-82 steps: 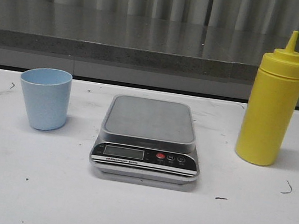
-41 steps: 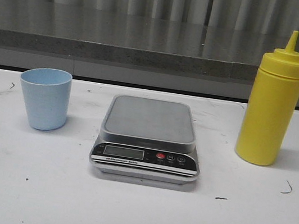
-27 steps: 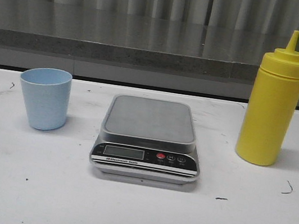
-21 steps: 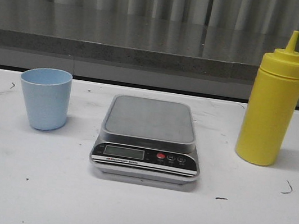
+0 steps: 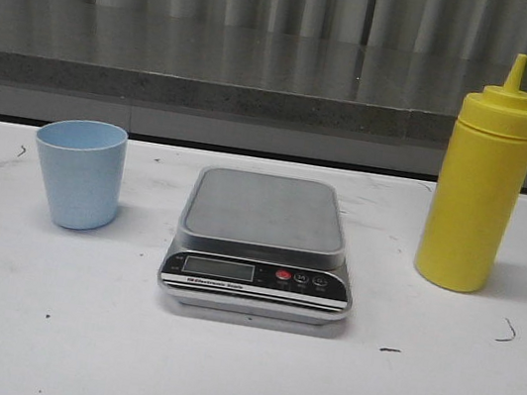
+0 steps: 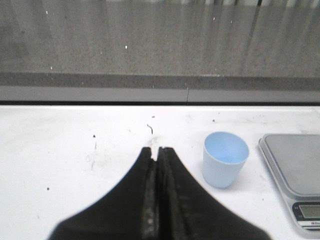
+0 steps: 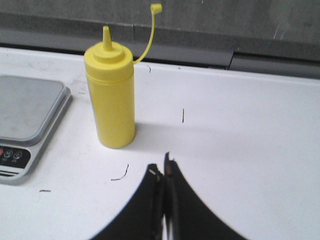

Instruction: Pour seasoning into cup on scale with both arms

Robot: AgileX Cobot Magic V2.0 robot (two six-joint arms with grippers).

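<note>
The pale blue cup (image 5: pixel 78 173) stands upright on the white table, left of the silver scale (image 5: pixel 261 242), whose platform is bare. The yellow seasoning bottle (image 5: pixel 478 186) stands upright to the scale's right, its cap hanging off on its strap. Neither arm shows in the front view. In the left wrist view my left gripper (image 6: pixel 157 150) is shut with nothing in it, short of the cup (image 6: pixel 225 159), with the scale (image 6: pixel 295 170) beyond the cup. In the right wrist view my right gripper (image 7: pixel 161 167) is shut and empty, apart from the seasoning bottle (image 7: pixel 110 95) and the scale (image 7: pixel 27 120).
A grey stone ledge (image 5: pixel 262 77) and a curtain run behind the table's far edge. The white tabletop (image 5: pixel 236 374) bears small dark scuff marks.
</note>
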